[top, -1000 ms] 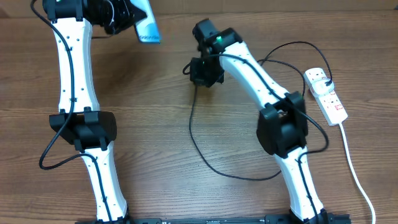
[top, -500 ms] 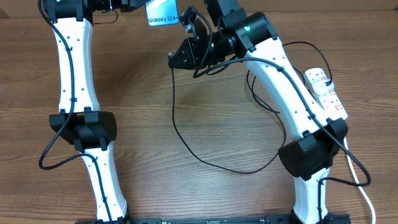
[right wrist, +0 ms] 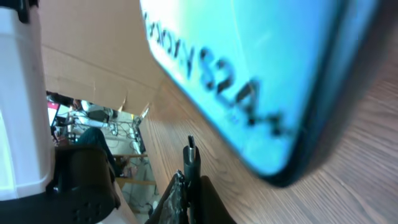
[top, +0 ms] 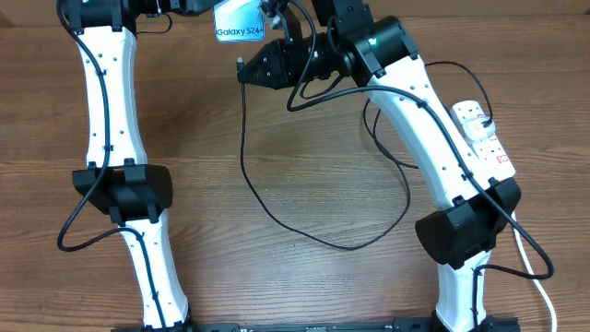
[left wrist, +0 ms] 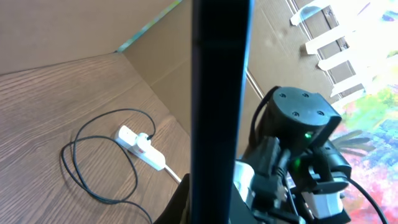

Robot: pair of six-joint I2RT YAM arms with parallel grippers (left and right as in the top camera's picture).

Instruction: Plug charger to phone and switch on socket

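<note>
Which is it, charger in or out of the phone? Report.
Out. In the right wrist view the charger tip points toward the phone, with a clear gap between them.

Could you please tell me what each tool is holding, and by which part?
The left tool holds the phone by the end away from its Galaxy lettering; the right tool pinches the charger just behind its connector tip.

The phone (top: 235, 23) runs off the overhead view's top edge, only its lettered end showing. From the right wrist it is a blurred blue slab cropped at top and right. On the socket (top: 487, 143), switch positions are too small to tell.
</note>
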